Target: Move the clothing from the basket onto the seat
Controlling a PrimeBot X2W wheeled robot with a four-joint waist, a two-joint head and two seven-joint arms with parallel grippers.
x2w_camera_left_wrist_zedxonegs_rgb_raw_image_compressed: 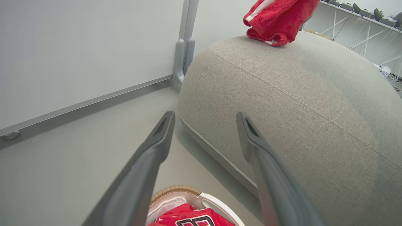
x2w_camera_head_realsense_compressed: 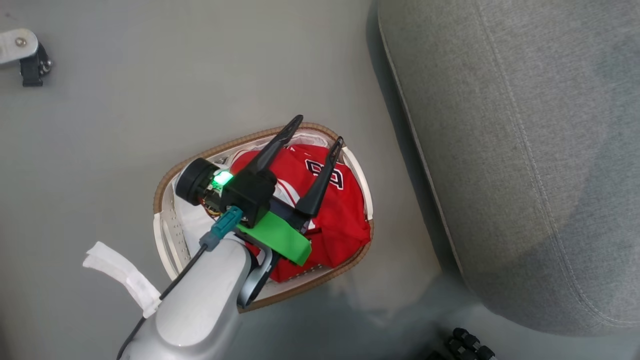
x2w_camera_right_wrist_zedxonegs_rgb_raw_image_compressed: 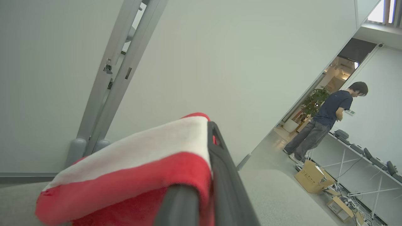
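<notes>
The basket (x2w_camera_head_realsense_compressed: pixel 165 186) stands on the floor left of the seat (x2w_camera_head_realsense_compressed: pixel 525 150), and a red jersey (x2w_camera_head_realsense_compressed: pixel 345 220) with black letters lies in it. My left gripper (x2w_camera_head_realsense_compressed: pixel 320 131) hovers over the jersey, open, with nothing between its fingers. The left wrist view has this gripper (x2w_camera_left_wrist_zedxonegs_rgb_raw_image_compressed: pixel 205 115) aimed at the seat (x2w_camera_left_wrist_zedxonegs_rgb_raw_image_compressed: pixel 282 103), with the basket rim (x2w_camera_left_wrist_zedxonegs_rgb_raw_image_compressed: pixel 176 189) and jersey (x2w_camera_left_wrist_zedxonegs_rgb_raw_image_compressed: pixel 188 216) below it. A second red garment (x2w_camera_left_wrist_zedxonegs_rgb_raw_image_compressed: pixel 276 18) with white trim hangs onto the seat's top. My right gripper (x2w_camera_right_wrist_zedxonegs_rgb_raw_image_compressed: pixel 204 141) is shut on that red garment (x2w_camera_right_wrist_zedxonegs_rgb_raw_image_compressed: pixel 132 175), whose white stripe drapes over one finger.
A white cloth strip (x2w_camera_head_realsense_compressed: pixel 125 275) is attached to my left arm. A metal bracket (x2w_camera_head_realsense_compressed: pixel 22 50) sits at the far left. A wall panel with a metal post (x2w_camera_left_wrist_zedxonegs_rgb_raw_image_compressed: pixel 185 40) stands behind the seat. A person (x2w_camera_right_wrist_zedxonegs_rgb_raw_image_compressed: pixel 326 122) stands far off beside cardboard boxes (x2w_camera_right_wrist_zedxonegs_rgb_raw_image_compressed: pixel 311 177).
</notes>
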